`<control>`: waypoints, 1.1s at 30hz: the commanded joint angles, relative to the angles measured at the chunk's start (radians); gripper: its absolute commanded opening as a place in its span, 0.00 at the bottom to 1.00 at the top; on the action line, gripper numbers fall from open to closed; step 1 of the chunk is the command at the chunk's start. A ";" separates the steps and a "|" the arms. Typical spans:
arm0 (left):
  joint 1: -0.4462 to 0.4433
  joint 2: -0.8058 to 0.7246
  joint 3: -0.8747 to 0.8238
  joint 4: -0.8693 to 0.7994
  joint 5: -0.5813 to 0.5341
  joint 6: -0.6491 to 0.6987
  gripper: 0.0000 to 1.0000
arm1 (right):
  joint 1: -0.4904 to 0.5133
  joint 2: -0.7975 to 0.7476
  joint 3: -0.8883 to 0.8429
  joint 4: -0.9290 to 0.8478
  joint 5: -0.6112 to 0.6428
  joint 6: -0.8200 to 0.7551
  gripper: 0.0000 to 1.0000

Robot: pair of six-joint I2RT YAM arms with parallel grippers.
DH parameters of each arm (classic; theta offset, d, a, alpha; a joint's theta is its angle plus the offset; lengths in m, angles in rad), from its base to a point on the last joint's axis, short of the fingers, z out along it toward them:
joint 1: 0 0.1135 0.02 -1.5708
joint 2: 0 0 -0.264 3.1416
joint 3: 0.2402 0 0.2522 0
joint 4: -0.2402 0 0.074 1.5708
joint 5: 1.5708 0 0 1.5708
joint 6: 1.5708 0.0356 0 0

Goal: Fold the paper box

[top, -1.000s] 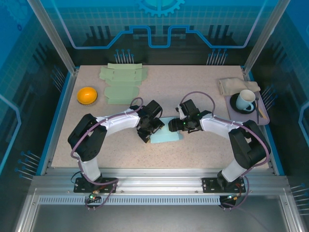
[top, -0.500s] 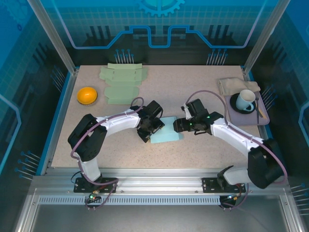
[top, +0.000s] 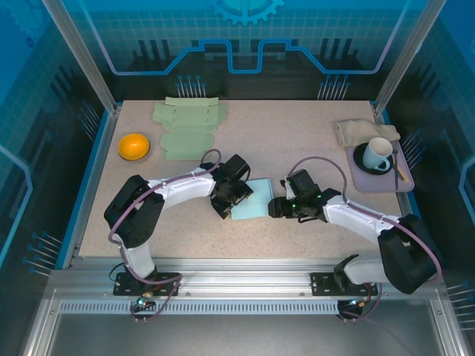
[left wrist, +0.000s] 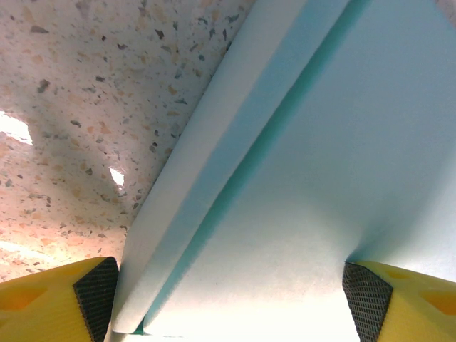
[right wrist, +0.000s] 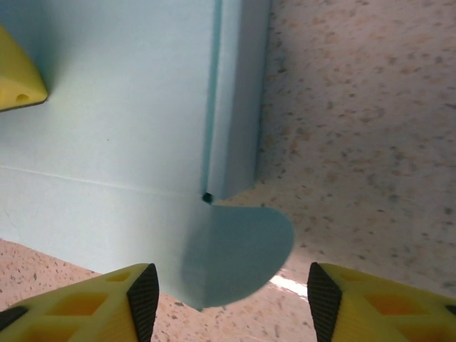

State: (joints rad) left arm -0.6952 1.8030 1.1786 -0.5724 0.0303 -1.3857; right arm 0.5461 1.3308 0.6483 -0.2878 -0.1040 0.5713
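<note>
The light blue paper box point(top: 254, 202) lies flat on the speckled table point(top: 297, 133), in the middle and a bit toward the near side. The two arms meet over it, one from the left and one from the right.

The left gripper point(left wrist: 231, 299) is at the left end of the box. Its yellow fingers point(left wrist: 43, 303) are spread very wide. One black tip sits just beside the folded long edge, and the other tip is on the flat blue paper. It is not squeezing anything.

The right gripper point(right wrist: 231, 296) is at the right end of the box. Its fingers are apart too, but not as wide. A round blue flap point(right wrist: 239, 249) of the box sticks out between them, and neither tip touches it. It holds nothing.

Far on the left are an orange bowl point(top: 134, 145) and some flat green cardboard pieces point(top: 185, 126). Far on the right a white cup point(top: 378, 153) stands on a grey tray point(top: 404, 182), with a folded cloth point(top: 355, 130) just beside it.
</note>
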 commanded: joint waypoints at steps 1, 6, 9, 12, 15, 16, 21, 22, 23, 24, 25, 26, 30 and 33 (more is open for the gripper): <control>0.001 0.013 -0.040 -0.074 -0.056 0.002 0.86 | 0.046 0.041 -0.003 0.081 -0.036 0.050 0.56; 0.002 0.012 -0.041 -0.078 -0.059 0.002 0.86 | 0.064 0.062 0.004 0.104 -0.028 0.058 0.52; 0.002 0.012 -0.042 -0.080 -0.061 0.002 0.86 | 0.064 0.070 0.011 0.106 -0.024 0.042 0.46; 0.001 0.014 -0.044 -0.081 -0.061 0.002 0.86 | 0.064 0.075 0.019 0.091 -0.009 0.023 0.44; 0.001 0.015 -0.045 -0.079 -0.061 0.002 0.86 | 0.064 0.076 0.017 0.090 -0.002 0.010 0.41; 0.002 0.015 -0.045 -0.079 -0.061 0.002 0.86 | 0.065 0.077 0.016 0.091 -0.001 0.007 0.41; 0.002 0.015 -0.047 -0.080 -0.063 0.004 0.86 | 0.064 0.074 -0.002 0.114 0.022 -0.006 0.41; 0.003 0.016 -0.048 -0.080 -0.064 0.003 0.86 | 0.064 0.076 -0.004 0.116 0.025 -0.008 0.41; 0.002 0.016 -0.049 -0.080 -0.066 0.003 0.86 | 0.064 0.076 -0.008 0.122 0.028 -0.009 0.41; 0.002 0.016 -0.050 -0.079 -0.065 0.004 0.86 | 0.064 0.077 -0.012 0.126 0.032 -0.011 0.41; 0.003 0.016 -0.050 -0.078 -0.065 0.003 0.86 | 0.064 0.079 -0.014 0.128 0.037 -0.011 0.41; 0.002 0.015 -0.051 -0.078 -0.065 0.003 0.86 | 0.064 0.082 -0.017 0.130 0.041 -0.011 0.41; 0.003 0.018 -0.055 -0.077 -0.065 0.002 0.86 | 0.064 0.090 -0.028 0.143 0.046 -0.011 0.42; 0.004 0.020 -0.054 -0.076 -0.065 0.002 0.86 | 0.064 0.093 -0.042 0.163 0.044 -0.016 0.41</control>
State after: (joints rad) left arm -0.6949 1.7985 1.1687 -0.5613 0.0116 -1.3857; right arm 0.6018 1.4071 0.6285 -0.1543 -0.0811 0.5713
